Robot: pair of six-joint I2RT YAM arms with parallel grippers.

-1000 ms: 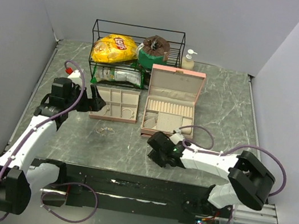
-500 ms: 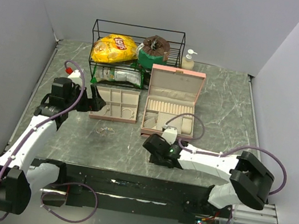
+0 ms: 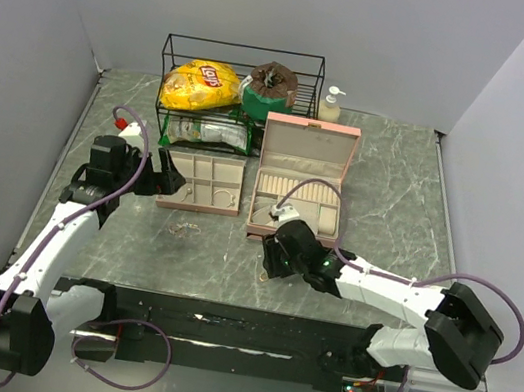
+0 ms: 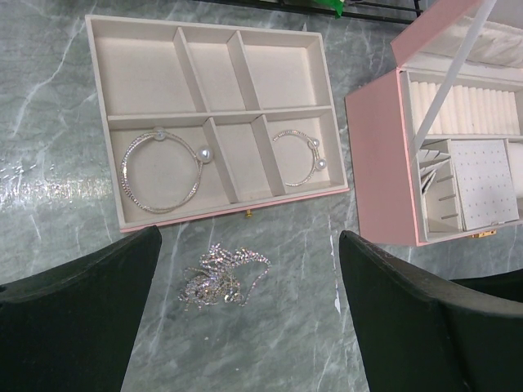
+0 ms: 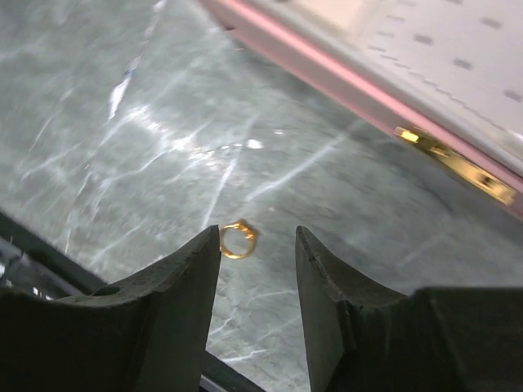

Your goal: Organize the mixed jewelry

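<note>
A tangle of silver chain (image 4: pixel 222 275) lies on the marble table just in front of the beige compartment tray (image 4: pixel 139 73). My left gripper (image 4: pixel 249 245) hangs open above it, a finger on each side and nothing held. In the tray lie a large pearl-tipped hoop (image 4: pixel 161 171) and a smaller hoop (image 4: pixel 296 155). A small gold ring (image 5: pixel 237 241) lies on the table close to the left fingertip of my right gripper (image 5: pixel 257 237), which is open and not gripping it. In the top view the chain pile (image 3: pixel 183 230) sits between the left gripper (image 3: pixel 165 182) and the right gripper (image 3: pixel 271 261).
The open pink box (image 3: pixel 299 187) stands right of the tray; its front edge and gold clasp (image 5: pixel 458 167) lie just beyond my right gripper. Behind them stand a wire rack (image 3: pixel 238 90) with a chips bag (image 3: pixel 200 84) and a soap bottle (image 3: pixel 331 105). Grey walls close in three sides.
My right arm has swung so that its wrist is nearer the pink box, and its jaws have spread a little wider. The left arm has not moved.
</note>
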